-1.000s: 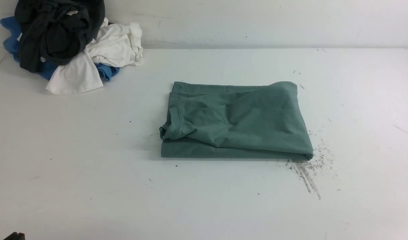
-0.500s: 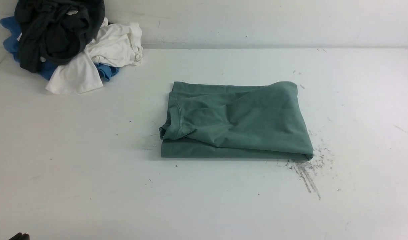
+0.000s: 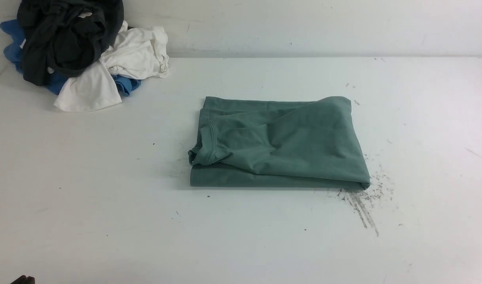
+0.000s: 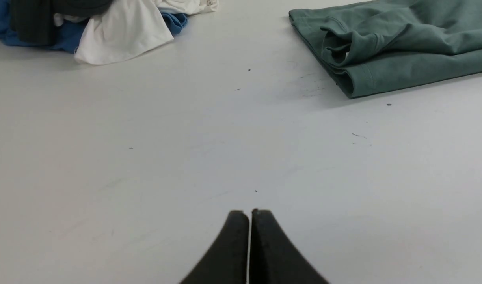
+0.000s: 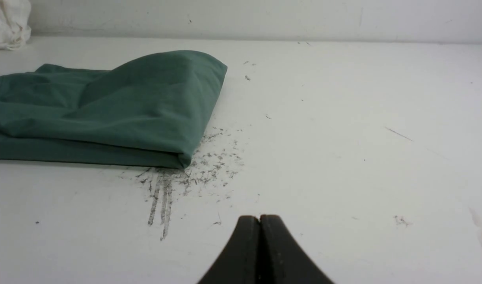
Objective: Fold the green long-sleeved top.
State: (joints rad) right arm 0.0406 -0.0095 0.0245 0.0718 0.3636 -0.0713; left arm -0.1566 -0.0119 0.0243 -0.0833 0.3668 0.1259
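Observation:
The green long-sleeved top point(image 3: 278, 144) lies folded into a rough rectangle at the middle of the white table point(image 3: 87, 197), its ribbed neck at the left edge. It also shows in the left wrist view point(image 4: 394, 47) and the right wrist view point(image 5: 107, 110). My left gripper point(image 4: 249, 213) is shut and empty, well short of the top's left edge, above bare table. My right gripper point(image 5: 260, 217) is shut and empty too, short of the top's near right corner. In the front view only a dark tip of the left arm point(image 3: 23, 280) shows at the bottom left corner.
A heap of black point(image 3: 63, 35), white point(image 3: 118, 63) and blue point(image 3: 126, 85) garments sits at the far left corner against the wall. Dark scuff marks point(image 3: 363, 205) streak the table by the top's near right corner.
The dark tip at the bottom left corner of the front view has shifted slightly right and lower. The green top has not moved.

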